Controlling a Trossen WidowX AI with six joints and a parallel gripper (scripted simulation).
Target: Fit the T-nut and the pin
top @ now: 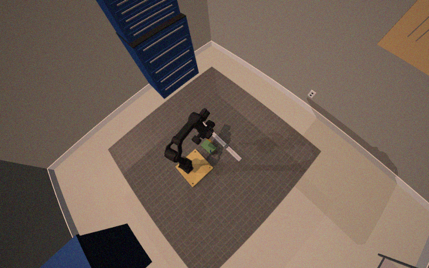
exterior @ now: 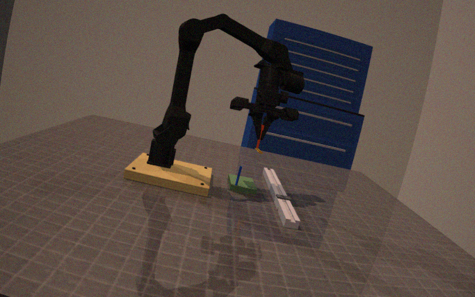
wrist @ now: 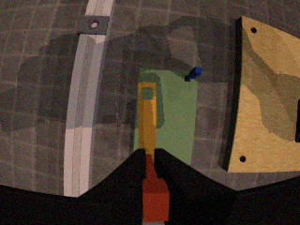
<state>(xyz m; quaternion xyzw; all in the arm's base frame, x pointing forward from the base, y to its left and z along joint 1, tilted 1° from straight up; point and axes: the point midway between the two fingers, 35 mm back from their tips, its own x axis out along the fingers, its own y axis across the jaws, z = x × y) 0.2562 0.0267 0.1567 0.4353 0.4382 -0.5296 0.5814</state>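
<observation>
1 brass T-nut (exterior: 258, 150) (wrist: 147, 123) hanging tilted in the air from its orange-red handle (exterior: 258, 143) (wrist: 156, 205), handle pinched in the fingers (exterior: 260, 137), 1 blue pin (exterior: 238, 176) (wrist: 193, 74) standing aslant in the green tray (top: 208, 146) (exterior: 245, 184) (wrist: 180, 112), pale aluminum rail (top: 233, 152) (exterior: 287, 210) (wrist: 82, 105) lying on the bench, 1 dark bracket (top: 225, 146) (exterior: 283, 197) (wrist: 84, 25) with 1 hole across it

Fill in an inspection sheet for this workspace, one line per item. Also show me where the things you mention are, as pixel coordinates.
Surface: dark tiled top, shadows across it.
T-nut: brass nut (exterior: 258, 150) (wrist: 147, 117) in the air, hanging from its orange handle (exterior: 258, 143) (wrist: 156, 206).
Rail: aluminum rail (top: 234, 153) (exterior: 289, 213) (wrist: 77, 159) lying flat, dark bracket (exterior: 283, 197) (wrist: 85, 25) across it.
Pin: blue pin (exterior: 239, 176) (wrist: 193, 74) standing tilted in the green tray (top: 207, 146) (exterior: 249, 189) (wrist: 178, 122).
Clutter: nothing seen.
End effector: end effector (exterior: 260, 138) (wrist: 149, 157) shut on the handle.
Cables: nothing seen.
Surroundings: blue drawer cabinet (top: 172, 74) (exterior: 315, 131), wall outlet (top: 311, 94).
</observation>
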